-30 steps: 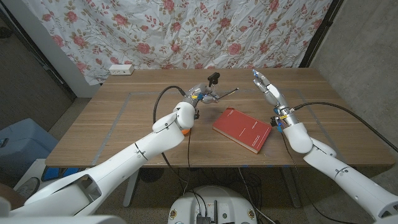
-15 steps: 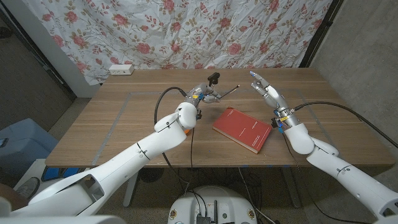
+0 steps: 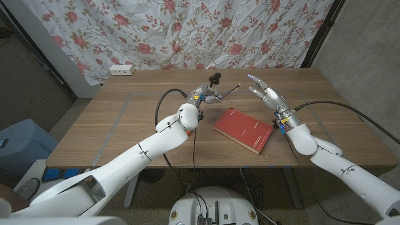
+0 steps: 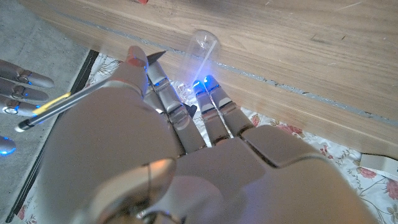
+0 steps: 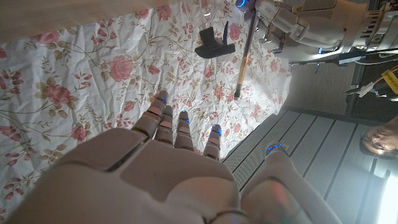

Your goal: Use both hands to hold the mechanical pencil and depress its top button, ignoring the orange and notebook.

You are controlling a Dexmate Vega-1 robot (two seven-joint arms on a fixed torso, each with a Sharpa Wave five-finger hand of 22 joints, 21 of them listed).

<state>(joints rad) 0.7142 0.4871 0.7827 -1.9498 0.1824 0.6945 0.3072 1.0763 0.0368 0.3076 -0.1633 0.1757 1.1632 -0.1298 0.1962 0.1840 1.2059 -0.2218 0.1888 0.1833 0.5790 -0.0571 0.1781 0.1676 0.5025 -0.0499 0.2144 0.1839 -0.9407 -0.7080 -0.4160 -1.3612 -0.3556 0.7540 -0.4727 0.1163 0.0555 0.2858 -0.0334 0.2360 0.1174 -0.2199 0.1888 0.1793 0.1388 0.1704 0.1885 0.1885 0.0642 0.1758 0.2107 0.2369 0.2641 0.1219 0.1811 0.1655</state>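
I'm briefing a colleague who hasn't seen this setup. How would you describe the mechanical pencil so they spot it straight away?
Start at the wooden table and find the flat red notebook near its middle. Just beyond the notebook's far corner, the robot's left hand holds a thin mechanical pencil in the air, its free end slanting toward the open right hand. It is the only slim, stick-like thing there.

Floral curtain behind a wooden table

The table (image 3: pixel 125 119) fills the centre; the rose-print curtain (image 3: pixel 187 31) hangs at 12 o'clock, a white power strip (image 3: pixel 121 70) at 11, a grey wall (image 3: pixel 369 56) at 2, a blue bin (image 3: pixel 22 147) at 8.
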